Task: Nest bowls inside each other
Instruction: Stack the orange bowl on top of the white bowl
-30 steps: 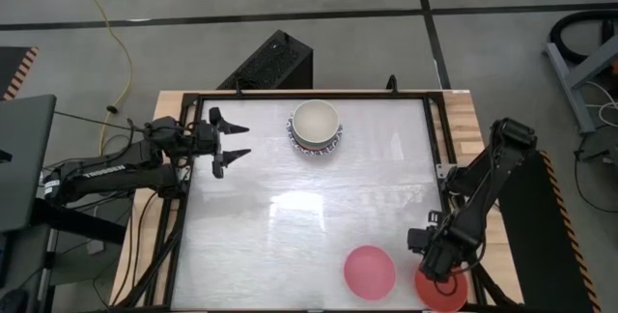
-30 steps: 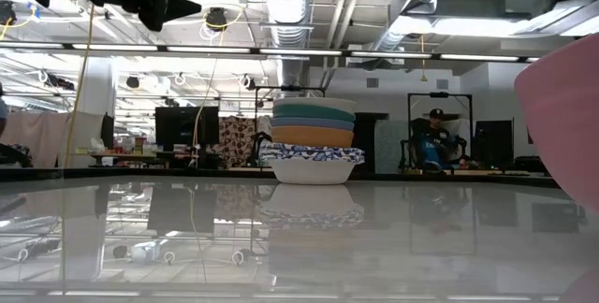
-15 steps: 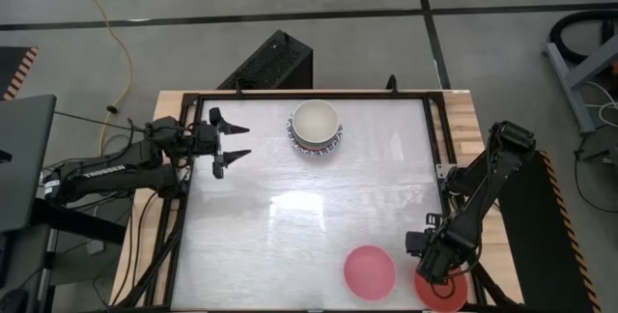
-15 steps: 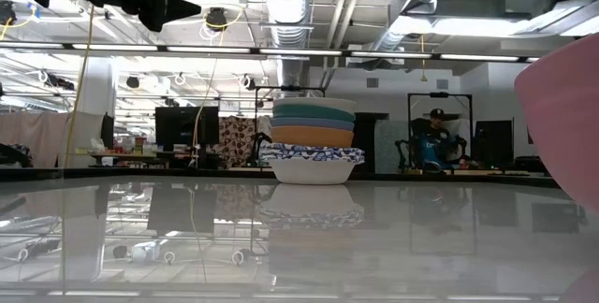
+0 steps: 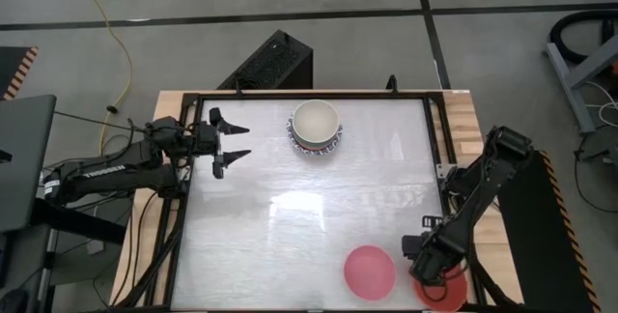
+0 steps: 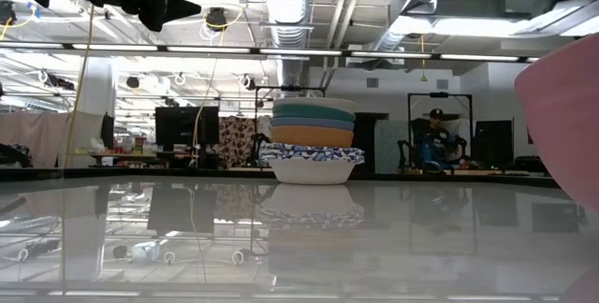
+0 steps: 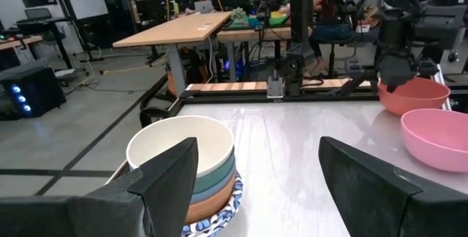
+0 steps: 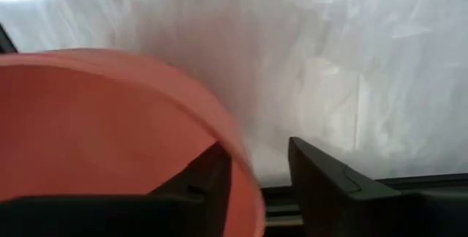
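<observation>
From above we see the table [image 5: 290, 226] with a stack [image 5: 316, 128] of nested bowls at its far edge, a cream bowl on top and a blue patterned rim showing beneath. The pink bowl [image 5: 369, 271] sits near the front edge, and the red bowl [image 5: 446, 290] lies just beside it at the front right corner. The right gripper [image 5: 432, 267] is down at the red bowl's rim. The left gripper [image 5: 232, 141] hangs over the far left of the table, well apart from the stack, its fingers spread wide.

At table height we see the stack [image 6: 313, 141] standing upright in the middle distance: a patterned white bowl at the bottom, then orange, blue, teal and cream rims above it. The pink bowl [image 6: 566, 116] fills the right edge. A seated person [image 6: 431, 142] shows in the room behind.

From the left wrist we look past the wide-spread fingers [image 7: 175, 175] at the stack [image 7: 189, 167], with the pink bowl [image 7: 439, 134] and the red bowl [image 7: 411, 95] touching or nearly so across the table; the right gripper [image 7: 395, 72] stands over the red one.

From the right wrist we see the fingers [image 8: 208, 178] set narrowly on either side of the red bowl's [image 8: 102, 127] rim, one inside and one outside; we cannot tell whether they have clamped on it.
</observation>
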Robot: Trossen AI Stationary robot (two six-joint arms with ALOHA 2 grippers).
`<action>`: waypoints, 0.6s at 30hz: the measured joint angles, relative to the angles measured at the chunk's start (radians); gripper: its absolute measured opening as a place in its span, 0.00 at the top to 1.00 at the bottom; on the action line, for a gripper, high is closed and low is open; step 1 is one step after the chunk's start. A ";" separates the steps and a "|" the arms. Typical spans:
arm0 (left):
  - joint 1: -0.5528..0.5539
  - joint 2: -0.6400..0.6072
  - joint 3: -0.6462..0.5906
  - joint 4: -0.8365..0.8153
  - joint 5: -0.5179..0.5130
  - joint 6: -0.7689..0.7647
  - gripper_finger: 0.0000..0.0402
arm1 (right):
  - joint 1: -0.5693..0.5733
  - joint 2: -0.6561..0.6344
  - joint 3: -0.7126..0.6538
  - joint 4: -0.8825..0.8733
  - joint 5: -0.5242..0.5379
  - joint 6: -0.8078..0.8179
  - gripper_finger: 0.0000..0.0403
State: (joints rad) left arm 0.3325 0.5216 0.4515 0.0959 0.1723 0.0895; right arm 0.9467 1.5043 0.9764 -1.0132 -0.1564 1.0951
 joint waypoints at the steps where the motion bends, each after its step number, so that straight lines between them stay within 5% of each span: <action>1: 0.000 0.000 0.000 0.000 0.000 0.000 0.32 | -0.004 0.000 0.000 0.000 0.000 0.002 0.65; 7: 0.000 0.000 0.000 0.000 0.001 -0.005 0.32 | -0.062 0.001 0.000 -0.013 -0.059 0.017 0.95; 18: 0.000 0.000 0.000 -0.002 0.002 -0.015 0.32 | -0.230 0.000 0.002 -0.127 -0.033 0.097 0.98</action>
State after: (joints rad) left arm 0.3325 0.5217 0.4515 0.0937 0.1745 0.0741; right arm 0.7168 1.5043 0.9783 -1.1401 -0.1892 1.1922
